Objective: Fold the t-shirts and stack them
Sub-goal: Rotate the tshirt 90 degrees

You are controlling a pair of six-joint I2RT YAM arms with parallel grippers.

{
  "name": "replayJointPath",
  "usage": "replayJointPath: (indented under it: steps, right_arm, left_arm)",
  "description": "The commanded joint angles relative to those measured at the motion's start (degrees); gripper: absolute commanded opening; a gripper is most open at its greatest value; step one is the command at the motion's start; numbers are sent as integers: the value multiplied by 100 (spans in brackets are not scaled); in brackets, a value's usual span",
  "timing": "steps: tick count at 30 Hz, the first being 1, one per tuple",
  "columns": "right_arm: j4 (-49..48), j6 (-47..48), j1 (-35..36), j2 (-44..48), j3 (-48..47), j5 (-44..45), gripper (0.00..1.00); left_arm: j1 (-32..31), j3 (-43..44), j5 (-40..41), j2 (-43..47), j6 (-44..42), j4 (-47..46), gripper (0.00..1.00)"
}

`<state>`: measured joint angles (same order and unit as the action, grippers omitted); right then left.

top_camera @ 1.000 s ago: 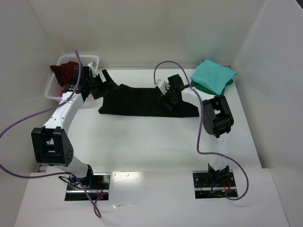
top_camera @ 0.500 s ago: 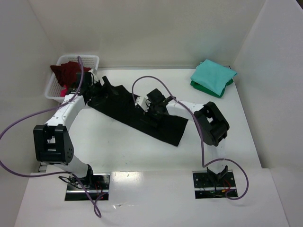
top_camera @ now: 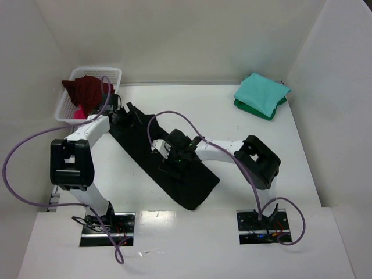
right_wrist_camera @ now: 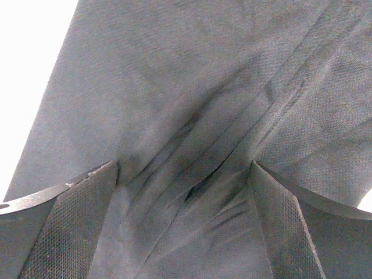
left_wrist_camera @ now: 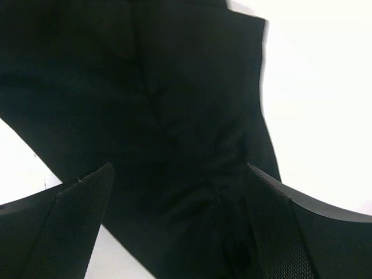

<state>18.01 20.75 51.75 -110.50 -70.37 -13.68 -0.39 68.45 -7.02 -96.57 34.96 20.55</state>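
A large black t-shirt (top_camera: 195,181) lies in a folded strip slanting from the far left toward the near middle of the table. My left gripper (top_camera: 127,116) is above its far left end, jaws apart, with black cloth (left_wrist_camera: 174,87) below the fingers. My right gripper (top_camera: 173,161) is on the strip's middle, jaws apart, its tips pressed into wrinkled cloth (right_wrist_camera: 192,70). A folded teal shirt (top_camera: 261,93) lies on a dark green one (top_camera: 253,108) at the far right. A maroon shirt (top_camera: 87,88) and a pink one (top_camera: 76,114) sit in the basket.
The white lattice basket (top_camera: 110,71) stands at the far left corner, right behind my left gripper. White walls close in the table on the left, back and right. Purple cables loop over both arms.
The right gripper has swept from the far middle toward the near left, dragging the black shirt's right end with it. The strip has swung from level to steeply slanted. The left gripper came down over the far left end.
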Motion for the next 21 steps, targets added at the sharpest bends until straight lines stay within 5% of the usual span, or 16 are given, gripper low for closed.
replayJointPath:
  steps: [1, 21]
  right_arm:
    - [-5, -702, 107, 485, 528, -526, 100]
    - [-104, -818, 160, 785, 762, -644, 100]
  left_arm:
    - [-49, 39, 299, -316, 114, -192, 99]
    - [-740, 1061, 913, -2006, 327, 50, 99]
